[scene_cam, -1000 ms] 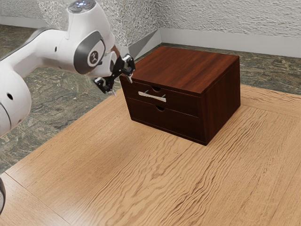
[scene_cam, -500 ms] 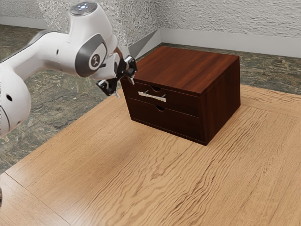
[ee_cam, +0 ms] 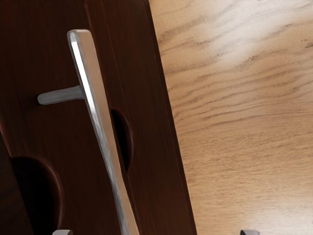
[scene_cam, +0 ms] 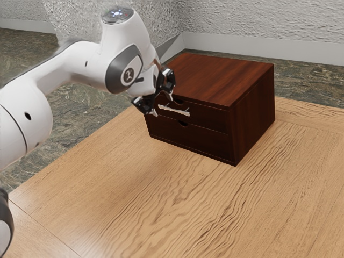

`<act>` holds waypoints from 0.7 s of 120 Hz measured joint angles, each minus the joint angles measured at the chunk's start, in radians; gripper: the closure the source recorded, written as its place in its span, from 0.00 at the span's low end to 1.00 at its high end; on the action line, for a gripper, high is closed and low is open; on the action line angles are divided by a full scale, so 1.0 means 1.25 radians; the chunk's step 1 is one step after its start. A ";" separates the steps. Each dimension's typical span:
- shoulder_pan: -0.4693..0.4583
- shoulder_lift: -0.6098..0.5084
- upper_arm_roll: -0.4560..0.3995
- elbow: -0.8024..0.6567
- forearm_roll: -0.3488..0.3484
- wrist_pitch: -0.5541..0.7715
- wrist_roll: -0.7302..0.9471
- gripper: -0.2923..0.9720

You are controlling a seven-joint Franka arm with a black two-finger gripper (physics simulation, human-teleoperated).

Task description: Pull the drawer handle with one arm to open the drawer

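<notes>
Over the wooden table (scene_cam: 161,204), the gripper (scene_cam: 157,98) is being held spread open; the drawer handle (ee_cam: 98,117) is lying just ahead, its length crossing the closing line.

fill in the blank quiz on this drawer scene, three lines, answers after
1. The silver handle is mounted on the ___ drawer.
2. The dark wooden cabinet has ___ drawers in all.
3. The gripper at the handle's end is ___, not clamped on it.

Missing words: top; two; open
</notes>
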 joint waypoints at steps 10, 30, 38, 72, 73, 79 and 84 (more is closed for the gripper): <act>-0.002 0.005 -0.001 -0.005 0.000 0.004 -0.014 0.44; -0.009 0.012 -0.002 -0.006 -0.002 0.008 -0.041 0.45; -0.015 0.017 -0.002 -0.007 -0.003 0.010 -0.051 0.44; -0.042 0.022 0.003 -0.026 -0.001 0.016 -0.090 0.41; -0.042 0.022 0.003 -0.027 -0.001 0.017 -0.092 0.40; -0.043 0.022 0.004 -0.030 0.000 0.018 -0.097 0.37; -0.044 0.022 0.004 -0.031 -0.001 0.019 -0.099 0.35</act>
